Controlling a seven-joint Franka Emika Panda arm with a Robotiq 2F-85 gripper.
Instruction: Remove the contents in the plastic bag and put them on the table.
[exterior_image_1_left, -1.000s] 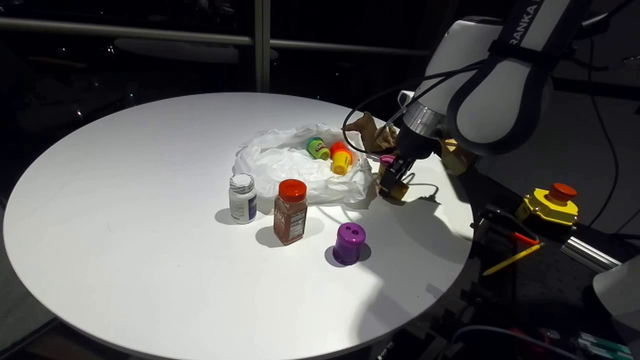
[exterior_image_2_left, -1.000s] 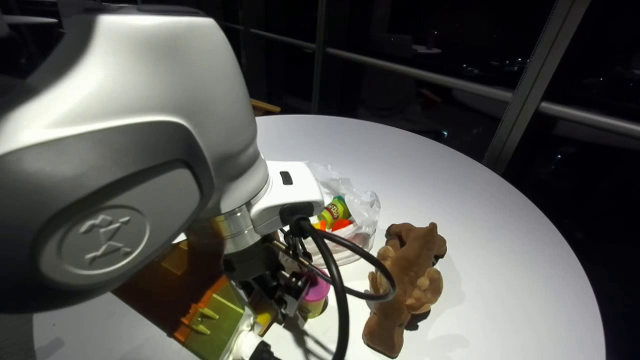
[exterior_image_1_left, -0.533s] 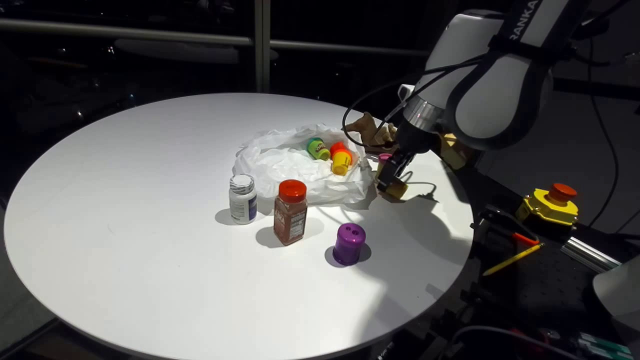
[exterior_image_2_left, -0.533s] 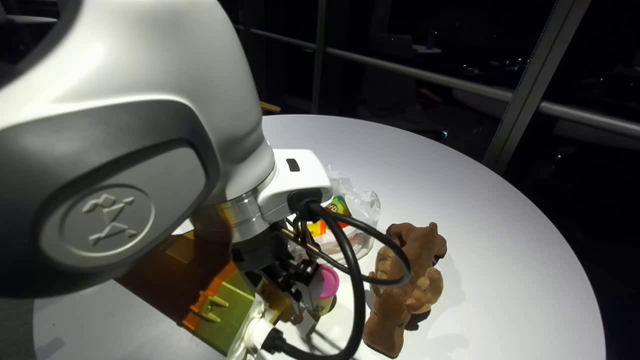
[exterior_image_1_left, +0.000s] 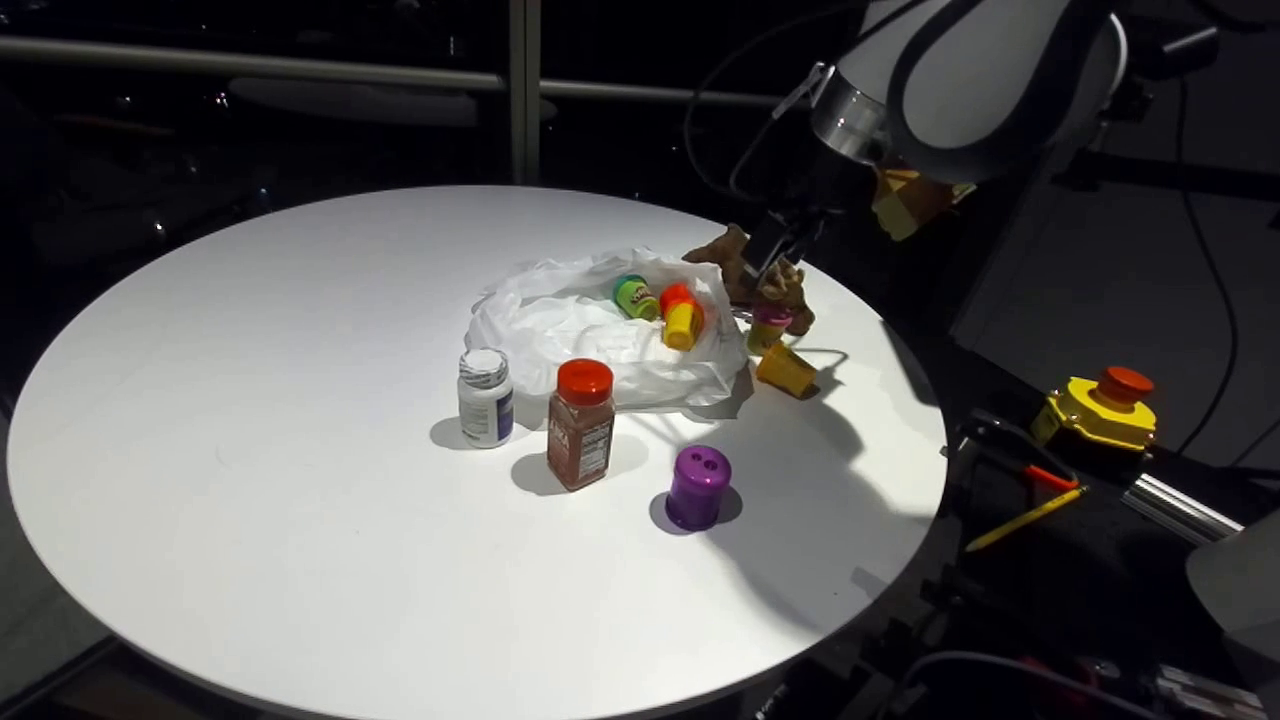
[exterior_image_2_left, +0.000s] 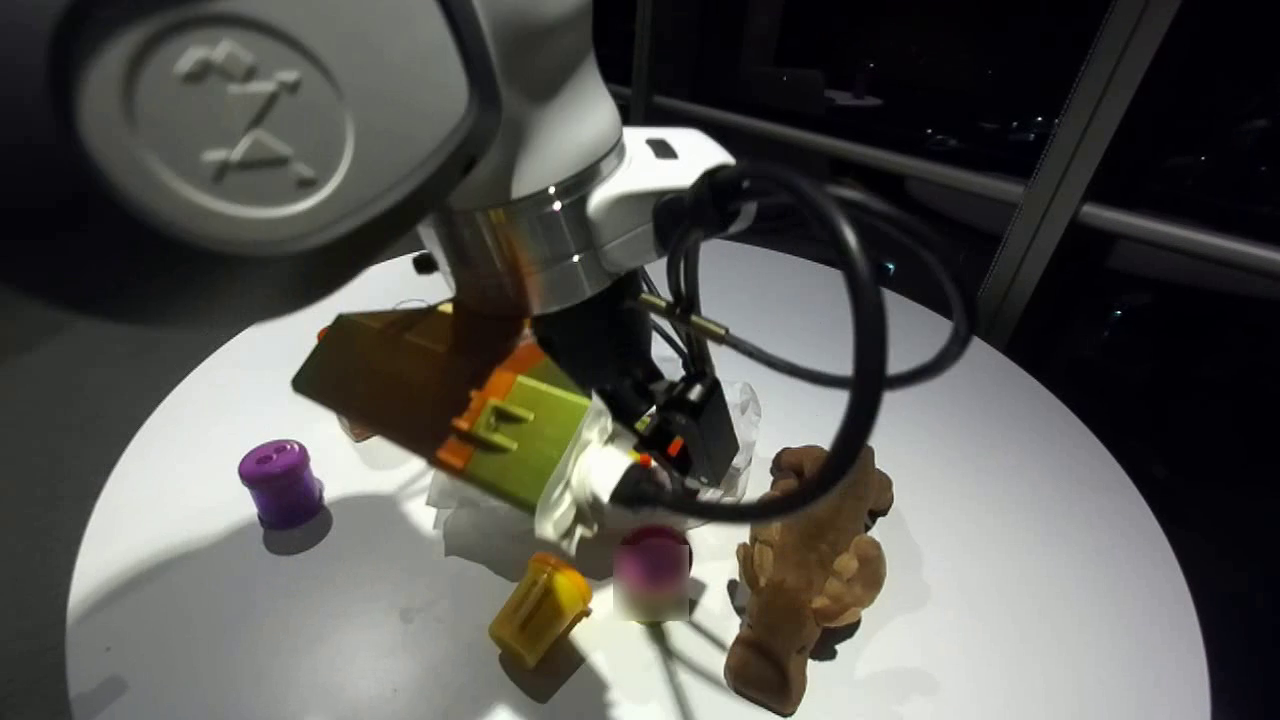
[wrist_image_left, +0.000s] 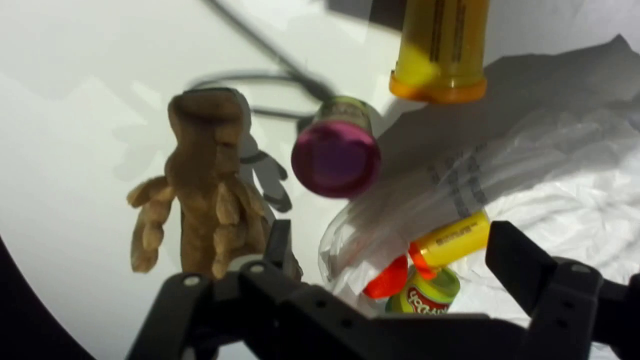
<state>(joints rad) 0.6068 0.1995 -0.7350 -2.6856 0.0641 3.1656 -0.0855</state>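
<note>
What worries us most is the white plastic bag (exterior_image_1_left: 665, 388), slumped open on the round white worktop (exterior_image_1_left: 330, 560). Inside it a green Play-Doh tub (exterior_image_1_left: 637, 297), a yellow tub with a red lid (exterior_image_1_left: 682, 330) and a red piece (wrist_image_left: 387, 281), whose full shape we cannot make out, lie crowded together near the crumpled wall. If the jaws go down there, we think a tip could snag the loose film and drag the bag along, or the squeeze could take in two things at once. Smooth round sides could also let a tub roll out of an off-centre grasp.

Outside, the pink-lidded tub (wrist_image_left: 336, 159) stands just beside the bag, where a low swing might topple it. The orange-lidded yellow tub (exterior_image_2_left: 540, 612) lies on its side and could roll if nudged; the brown plush toy (exterior_image_2_left: 812, 570) would probably only shift. The white pill bottle (exterior_image_1_left: 485, 405), red-lidded spice jar (exterior_image_1_left: 580, 430) and purple pencil sharpener (exterior_image_1_left: 698, 488) stand upright on the worktop, and we judge them safer.

As for the jaws, the wrist view shows us both sides spread wide apart, gripping nothing. They hang above the worktop, and we see no contact.
</note>
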